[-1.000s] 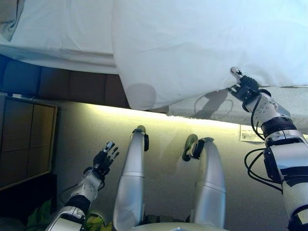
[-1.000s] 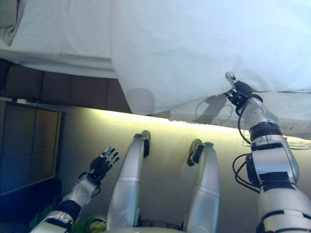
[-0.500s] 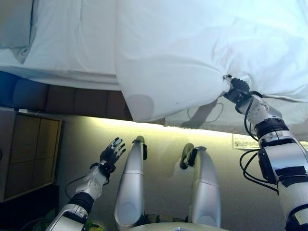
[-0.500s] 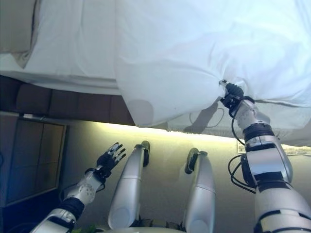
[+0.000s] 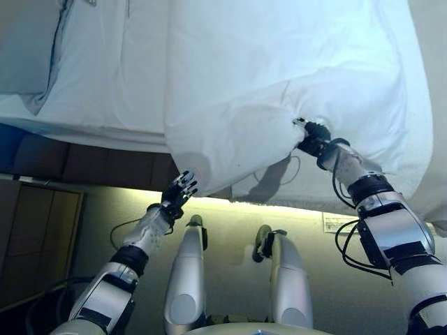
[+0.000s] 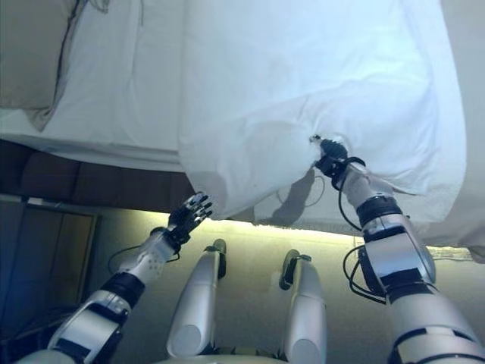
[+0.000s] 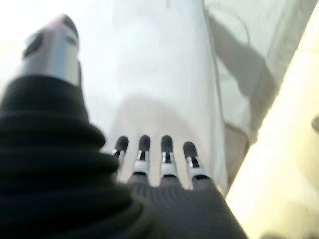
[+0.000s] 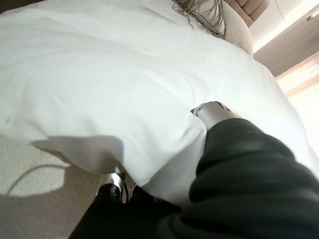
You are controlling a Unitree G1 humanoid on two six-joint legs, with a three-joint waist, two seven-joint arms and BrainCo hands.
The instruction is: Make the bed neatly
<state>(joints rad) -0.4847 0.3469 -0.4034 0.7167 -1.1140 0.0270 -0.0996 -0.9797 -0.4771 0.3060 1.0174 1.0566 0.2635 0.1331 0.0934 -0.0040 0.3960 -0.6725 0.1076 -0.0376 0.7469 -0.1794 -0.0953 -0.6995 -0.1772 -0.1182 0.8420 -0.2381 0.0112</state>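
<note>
The white duvet [image 5: 293, 77] lies rumpled across the bed [image 5: 105, 84], soft, light, easily bunched. The right hand [image 5: 312, 137] pinches its edge; the left hand [image 5: 178, 193], fingers spread, should take the hanging corner.

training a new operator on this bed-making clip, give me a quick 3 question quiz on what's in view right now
1. True or false: the right hand is pinching the edge of the white duvet.
2. Multiple choice: the left hand is (a) gripping the duvet, (b) open just below the duvet's hanging corner, (c) resting on the pillow.
3. Fill in: the duvet's lower edge hangs over the side of the ____.

Key: 1 true. 2 b: its fingers are straight and hold nothing in the left wrist view. 3 mattress.
</note>
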